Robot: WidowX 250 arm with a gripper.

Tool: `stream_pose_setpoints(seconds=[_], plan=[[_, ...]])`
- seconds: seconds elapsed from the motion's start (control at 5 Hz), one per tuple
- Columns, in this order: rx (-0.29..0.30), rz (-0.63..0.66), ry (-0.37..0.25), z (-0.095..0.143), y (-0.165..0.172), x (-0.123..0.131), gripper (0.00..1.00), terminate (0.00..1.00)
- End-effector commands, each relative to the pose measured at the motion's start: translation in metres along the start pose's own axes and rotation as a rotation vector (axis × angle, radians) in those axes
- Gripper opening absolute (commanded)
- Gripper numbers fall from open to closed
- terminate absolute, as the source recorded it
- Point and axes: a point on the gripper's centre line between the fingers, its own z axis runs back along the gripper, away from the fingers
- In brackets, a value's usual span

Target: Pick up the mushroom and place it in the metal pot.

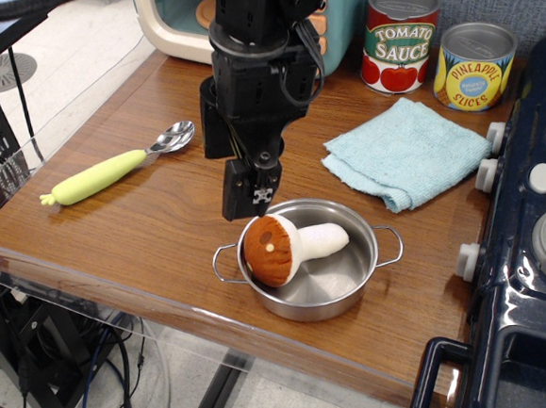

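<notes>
The mushroom [286, 246] lies on its side in the metal pot [355, 287], brown cap with a pale spot at the left rim, cream stem pointing right. The pot stands near the table's front edge, with loop handles left and right. My gripper [248, 195] hangs above and to the left of the pot, clear of the mushroom. It is open and empty, its black fingers pointing down.
A green-handled spoon [109, 170] lies at the left. A light blue cloth [406, 151] lies right of the arm. A tomato sauce can [400, 38] and a pineapple can [473, 65] stand at the back. A dark toy stove [531, 240] fills the right edge.
</notes>
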Motion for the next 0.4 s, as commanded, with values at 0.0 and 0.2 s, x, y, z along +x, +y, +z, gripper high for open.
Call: stream_pose_setpoints(seconds=[0.0,0.2], plan=[[0.026,0.010,-0.029,0.0105,0.0016,-0.0035,1.00,0.00],[0.026,0.010,-0.029,0.0105,0.0016,-0.0035,1.00,1.00]])
